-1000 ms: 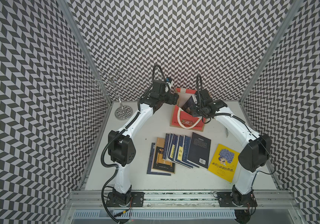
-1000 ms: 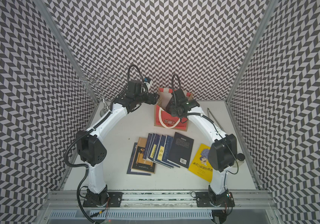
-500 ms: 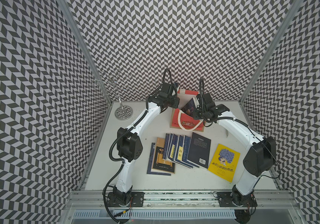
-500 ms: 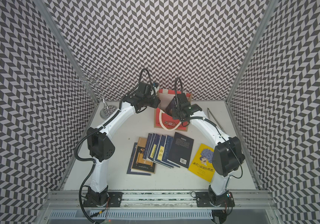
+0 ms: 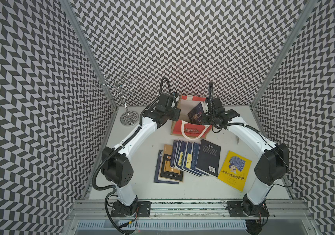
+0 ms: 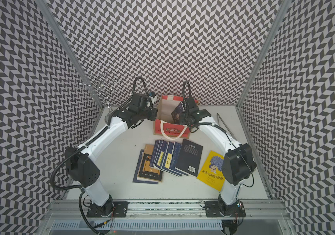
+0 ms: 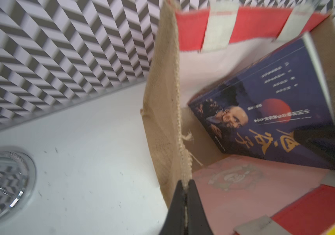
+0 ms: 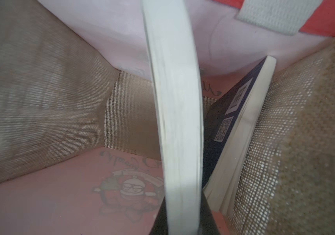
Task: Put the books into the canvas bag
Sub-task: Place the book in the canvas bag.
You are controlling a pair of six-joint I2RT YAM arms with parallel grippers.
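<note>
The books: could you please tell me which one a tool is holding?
The navy book with the red disc and gold characters: the right tool grips it, tilted inside the canvas bag. No tool touches the other books.

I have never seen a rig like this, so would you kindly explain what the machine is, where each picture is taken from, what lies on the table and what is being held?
These are two white robot arms bolted at the front of a table, each ending in a two-fingered gripper. Two pictures look down from two cameras overhead; the two close-ups come from cameras on the wrists. At the back stands a red and tan bag. The left gripper is shut on the bag's tan side edge. The right gripper is shut on a dark blue book, held on edge in the bag's mouth; another dark book already leans inside. On the table lie a fan of mostly navy books and a yellow book; a wire stand is in the back corner.
</note>
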